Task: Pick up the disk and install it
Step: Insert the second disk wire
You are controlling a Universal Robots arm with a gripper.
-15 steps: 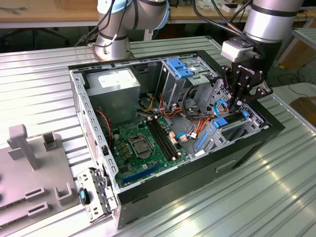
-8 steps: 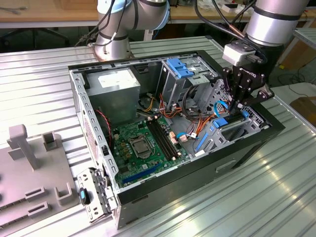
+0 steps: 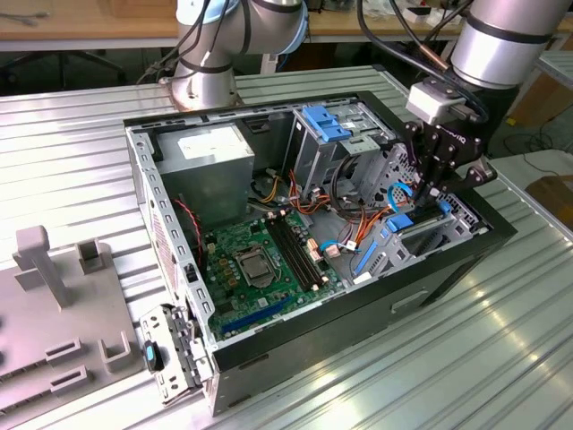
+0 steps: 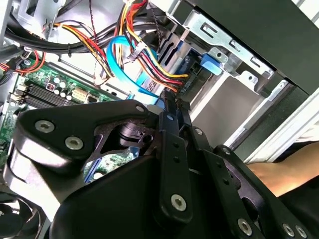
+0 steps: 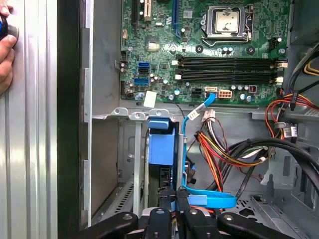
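In the exterior view, a grey plastic fixture plate with upright pegs (image 3: 54, 296) is lying on the ribbed metal table (image 3: 466, 358) at the exterior view's left. Just right of it, the open black desktop computer case (image 3: 358, 296) is lying on its side, showing a green motherboard (image 3: 260, 264), a grey power-supply box with a white label (image 3: 210, 161) toward the back, and a metal drive cage topped by a blue plastic latch (image 3: 327, 125). Bundled red, yellow and orange cables (image 3: 345, 224) are running between the cage and the board.

Farther right, the silver robot arm (image 3: 497, 40) is reaching down into the case's front bay, and the black gripper (image 3: 428, 190) is hanging there with its fingers drawn close together. They are appearing to pinch the disk (image 3: 414, 219), a flat drive with bright blue plastic side rails, sitting down in the metal bay at the case's front edge; whether the grip is firm I cannot tell.

In the first wrist view, the disk (image 5: 162, 149) is standing edge-on in its slot beside a light blue data cable (image 5: 209, 199), with the gripper (image 5: 172, 199) at its near end. A person's hand (image 5: 6, 55) is resting on the table beside the case.

In the second wrist view, the gripper (image 4: 172, 104) is pointing toward the bay.
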